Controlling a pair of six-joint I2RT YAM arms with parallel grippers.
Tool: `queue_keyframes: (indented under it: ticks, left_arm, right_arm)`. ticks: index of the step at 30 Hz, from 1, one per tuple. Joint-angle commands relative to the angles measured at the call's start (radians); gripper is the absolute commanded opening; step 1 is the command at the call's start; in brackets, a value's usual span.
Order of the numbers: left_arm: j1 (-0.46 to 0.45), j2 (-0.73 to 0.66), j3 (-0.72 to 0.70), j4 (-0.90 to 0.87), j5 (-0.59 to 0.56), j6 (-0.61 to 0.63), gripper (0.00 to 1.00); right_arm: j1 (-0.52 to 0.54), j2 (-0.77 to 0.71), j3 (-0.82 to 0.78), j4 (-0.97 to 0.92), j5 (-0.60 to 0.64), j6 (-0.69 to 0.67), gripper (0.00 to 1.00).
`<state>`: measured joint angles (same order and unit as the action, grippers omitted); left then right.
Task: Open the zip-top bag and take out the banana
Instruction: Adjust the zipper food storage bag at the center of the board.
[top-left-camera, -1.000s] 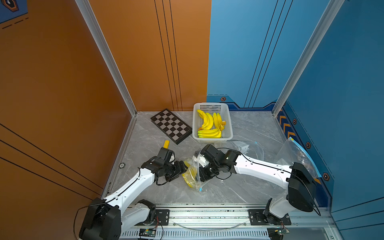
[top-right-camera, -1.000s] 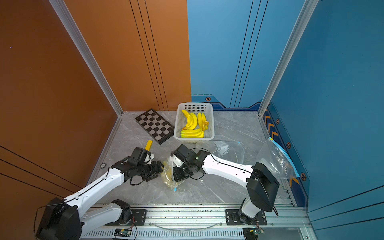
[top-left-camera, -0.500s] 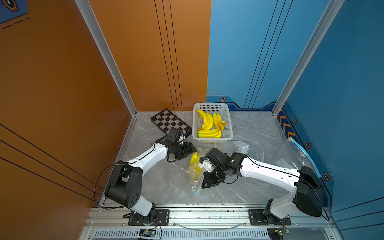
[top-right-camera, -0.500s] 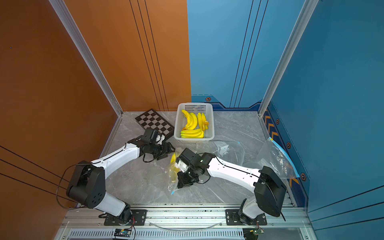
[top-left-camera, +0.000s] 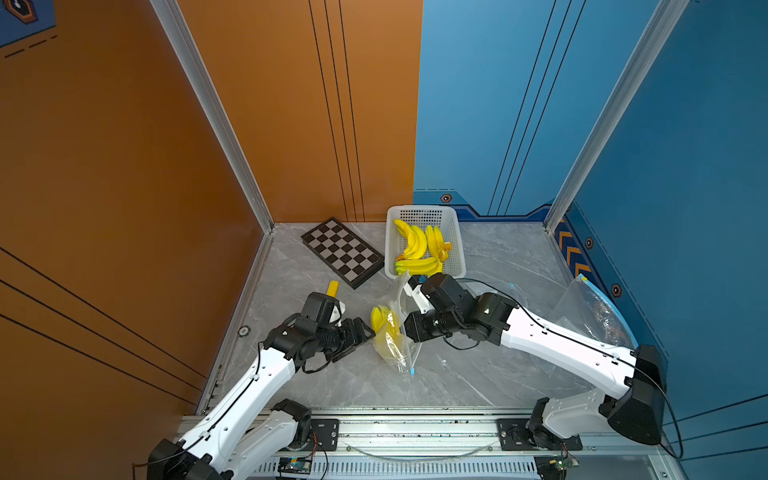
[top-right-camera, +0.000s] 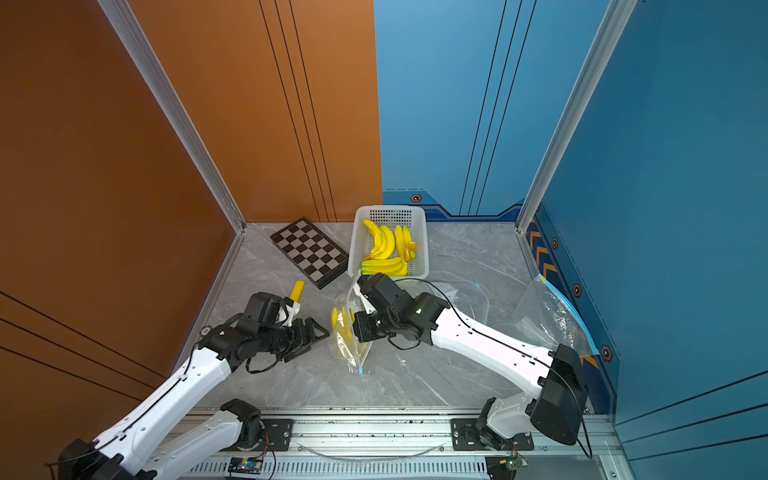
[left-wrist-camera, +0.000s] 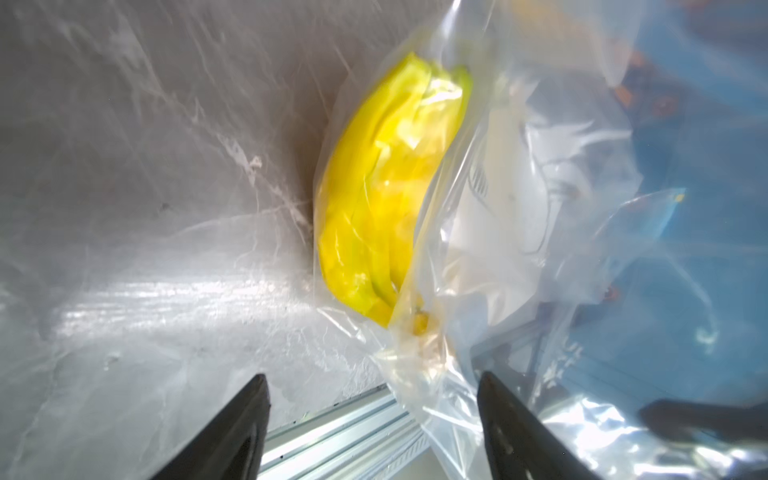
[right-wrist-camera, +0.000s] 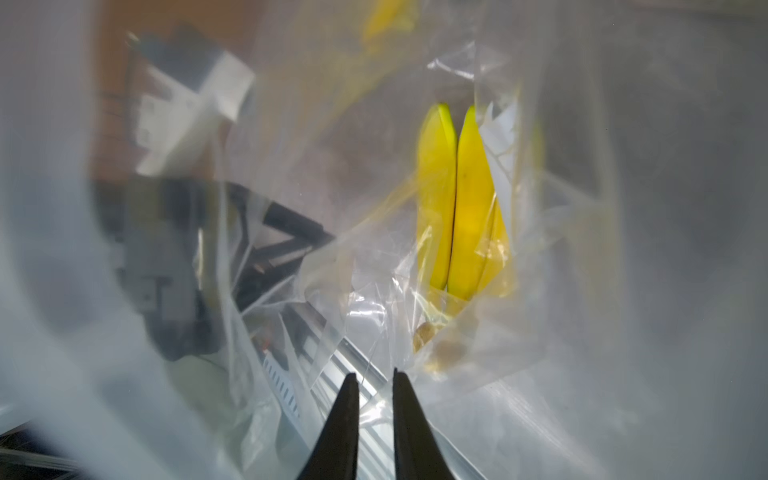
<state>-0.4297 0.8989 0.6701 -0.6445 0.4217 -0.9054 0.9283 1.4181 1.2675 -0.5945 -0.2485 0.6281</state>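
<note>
Just in front of the basket (top-left-camera: 422, 212), my right gripper (right-wrist-camera: 374, 372) pinches the bag (top-left-camera: 401, 357); my left gripper (left-wrist-camera: 372, 376) stands spread beside it. The banana (left-wrist-camera: 386, 199) sits inside, so pulling it out is left.

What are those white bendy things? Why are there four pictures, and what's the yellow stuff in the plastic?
Those are two robot arms, fixed to a rail at the table's edge. Two pictures look down from above and are nearly the same. The other two come from small cameras on each arm's wrist, so you see the black finger tips up close.

On the grey table lie a chessboard, a white basket of loose bananas, a spare bag, and the clear bag being worked on. It has a bunch of bananas inside. The right tool is pinched shut on that clear bag. The left tool is open beside it, holding nothing.
</note>
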Motion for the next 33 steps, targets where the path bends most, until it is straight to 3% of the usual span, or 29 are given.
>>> queue_keyframes:
  ticks: [1,3,8,12,20,23,26,30,33]
  left_arm:
    - [-0.088,-0.040,-0.027,-0.028,-0.103,-0.147,0.80]
    - [-0.129,-0.062,-0.065,-0.027,-0.141,-0.233,0.80]
    - [-0.208,-0.184,-0.181,-0.018,-0.283,-0.383,0.80]
    - [-0.175,-0.234,-0.220,-0.020,-0.311,-0.382,0.80]
    - [-0.050,-0.274,-0.194,-0.046,-0.259,-0.316,0.80]
    - [0.003,-0.250,-0.122,-0.056,-0.188,-0.257,0.80]
    - [-0.031,-0.240,0.024,-0.127,-0.207,-0.221,0.81]
    - [-0.140,-0.194,0.174,-0.138,-0.267,-0.237,0.84]
    - [-0.243,-0.136,0.262,-0.138,-0.336,-0.235,0.97]
  right_arm:
    - [-0.044,0.053,0.037,-0.051,-0.017,-0.095,0.07]
    - [-0.070,0.086,0.049,-0.053,-0.100,-0.115,0.01]
    - [-0.083,0.126,0.065,-0.073,-0.186,-0.188,0.00]
    - [-0.061,0.169,0.074,-0.073,-0.200,-0.208,0.00]
    - [-0.003,0.192,0.117,-0.070,-0.172,-0.202,0.00]
    - [0.016,0.214,0.129,-0.075,-0.162,-0.172,0.00]
    - [0.021,0.225,0.160,-0.072,-0.165,-0.124,0.00]
    - [0.039,0.251,0.222,-0.075,-0.179,-0.097,0.00]
    - [0.048,0.271,0.252,-0.075,-0.174,-0.079,0.00]
